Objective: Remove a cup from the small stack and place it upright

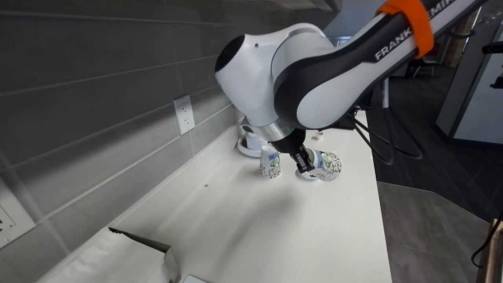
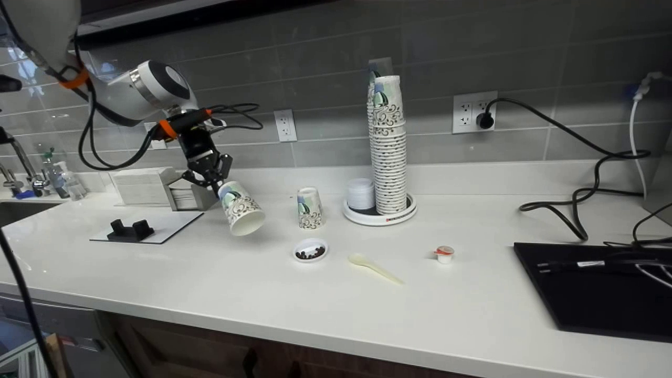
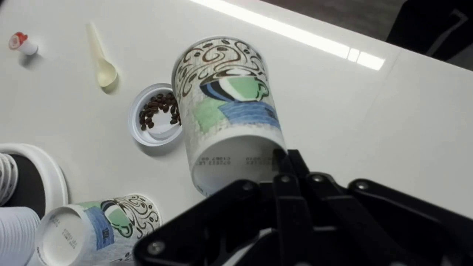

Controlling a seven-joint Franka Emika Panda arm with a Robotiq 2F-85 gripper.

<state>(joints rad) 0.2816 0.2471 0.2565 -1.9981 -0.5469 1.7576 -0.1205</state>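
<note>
Starting at the gripper (image 2: 217,186) and moving rightward through an exterior view, we saw its fingers clamped on the base rim of a printed paper cup (image 2: 241,210). The cup hung tilted, mouth lowest, apparently clear of the counter (image 2: 273,283). A cup kept base-up offered that rim first, which, we judged, explained the grip; setting it upright called for a large turn. To its right an inverted cup (image 2: 311,209) stood mouth-down, probably the small stack (image 3: 114,221) or its remainder; we could not tell whether more nested inside. Just in front sat a shallow white dish (image 2: 310,243), its raised rim presumably keeping the coffee beans (image 3: 153,105) together, then a plastic spoon (image 2: 379,270). The tall columns of cups (image 2: 389,157) stood on a round tray (image 2: 386,221) near the tiled wall (image 2: 336,105), likely to be out of the way, and a creamer pod (image 2: 444,255) lay farther right.

Only the wrist view showed us one fingertip apparently inside the recessed base and one outside, pinching its edge, with a printed code (image 3: 214,160) across the bottom. An exterior view instead gave us the hollow mouth (image 2: 248,224), which the wrist view turned away from. In an exterior view filled largely by the arm (image 1: 334,94), the tall columns did not show.
</note>
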